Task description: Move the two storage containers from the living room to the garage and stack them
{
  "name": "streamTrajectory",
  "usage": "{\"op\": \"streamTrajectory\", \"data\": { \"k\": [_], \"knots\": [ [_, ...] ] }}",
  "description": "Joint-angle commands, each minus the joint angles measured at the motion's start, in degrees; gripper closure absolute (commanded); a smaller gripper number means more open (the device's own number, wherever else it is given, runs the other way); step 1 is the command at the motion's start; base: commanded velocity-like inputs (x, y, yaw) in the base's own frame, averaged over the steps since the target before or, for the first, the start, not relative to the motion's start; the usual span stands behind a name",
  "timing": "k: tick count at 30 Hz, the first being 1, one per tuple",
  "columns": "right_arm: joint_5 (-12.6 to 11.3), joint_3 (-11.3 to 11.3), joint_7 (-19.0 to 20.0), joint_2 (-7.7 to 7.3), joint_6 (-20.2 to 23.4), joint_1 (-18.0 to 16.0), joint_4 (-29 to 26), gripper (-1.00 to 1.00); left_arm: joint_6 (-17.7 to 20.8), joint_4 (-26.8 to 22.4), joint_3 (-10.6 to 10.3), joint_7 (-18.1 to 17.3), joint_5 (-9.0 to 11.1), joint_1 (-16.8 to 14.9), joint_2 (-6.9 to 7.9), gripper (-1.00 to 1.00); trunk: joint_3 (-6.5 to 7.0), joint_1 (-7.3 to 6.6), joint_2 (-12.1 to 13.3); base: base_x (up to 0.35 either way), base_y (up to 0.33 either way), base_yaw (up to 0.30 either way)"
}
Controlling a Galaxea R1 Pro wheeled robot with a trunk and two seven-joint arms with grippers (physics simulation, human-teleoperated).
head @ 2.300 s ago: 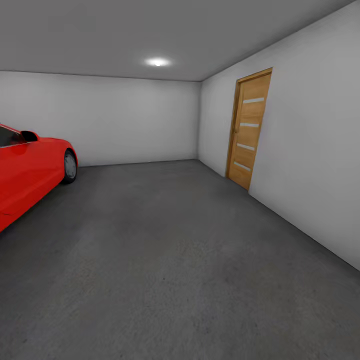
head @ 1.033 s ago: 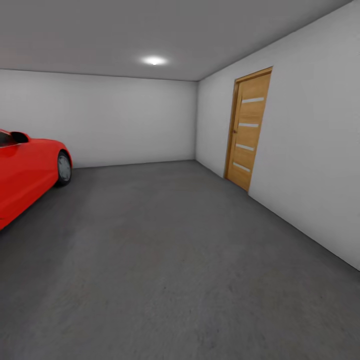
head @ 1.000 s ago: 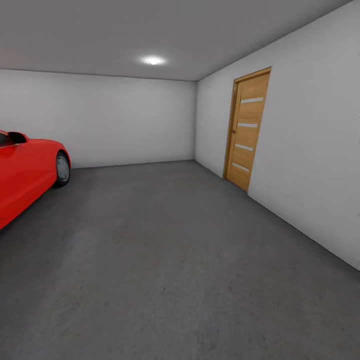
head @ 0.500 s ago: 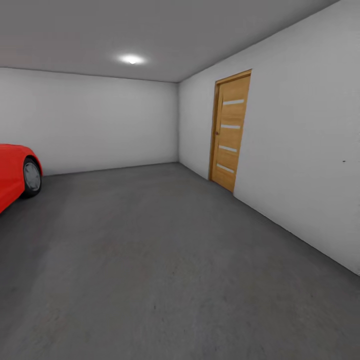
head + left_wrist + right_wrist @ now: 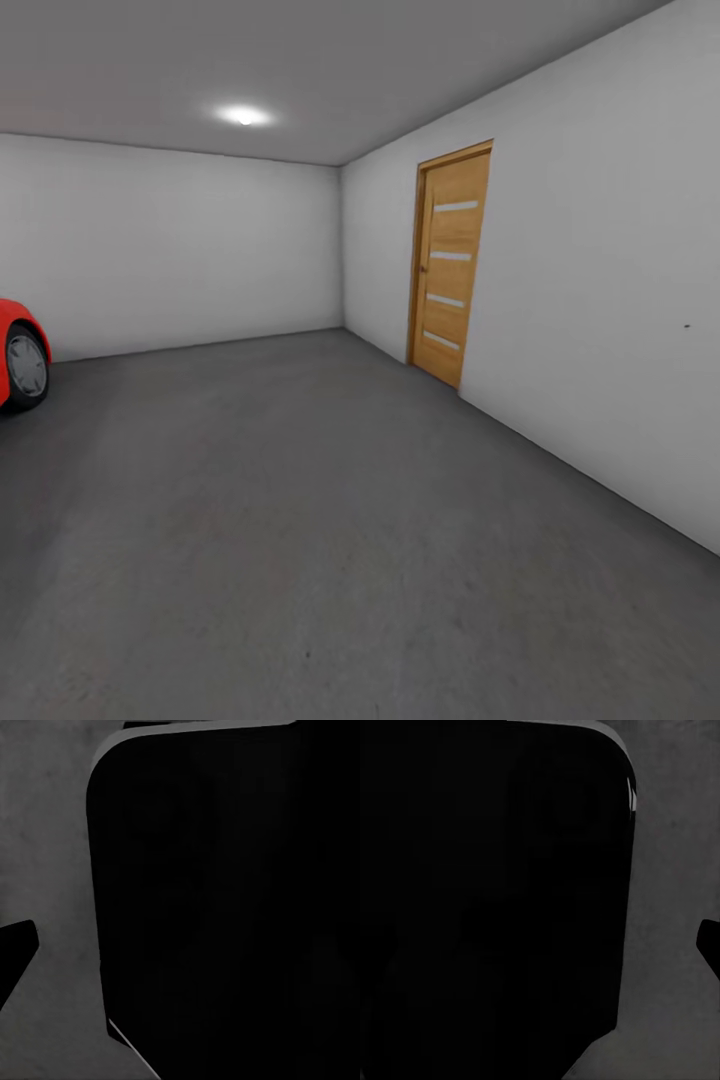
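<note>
You are in the garage, over its floor (image 5: 330, 520). Gripper state cannot be determined; wrist views show your own dark bodywork. Containers unlocated. Risk: clipping the car (image 5: 20, 360) while turning.

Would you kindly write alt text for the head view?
A bare garage: dark grey concrete floor, pale grey walls, a wooden door with glass strips on the right wall, and a red car's wheel at the left edge.
</note>
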Motion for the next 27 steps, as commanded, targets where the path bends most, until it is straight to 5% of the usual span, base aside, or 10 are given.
{"op": "streamTrajectory", "data": {
  "k": [1, 27],
  "knots": [
    [-0.02, -0.03, 0.01, 0.0, 0.01, -0.02, -0.03, -1.0, -0.06, 0.01, -0.01, -0.04, 0.0, -0.03, 0.0, -1.0, -0.06, 0.03, -0.03, 0.296, 0.183, -0.01],
    [-0.02, -0.03, 0.01, 0.01, 0.01, -0.02, -0.06, -1.0, 0.29, 0.01, -0.01, -0.13, -0.08, -0.03, -0.08, -1.0, -0.05, 0.03, -0.03, 0.294, 0.197, -0.001]
  ]
}}
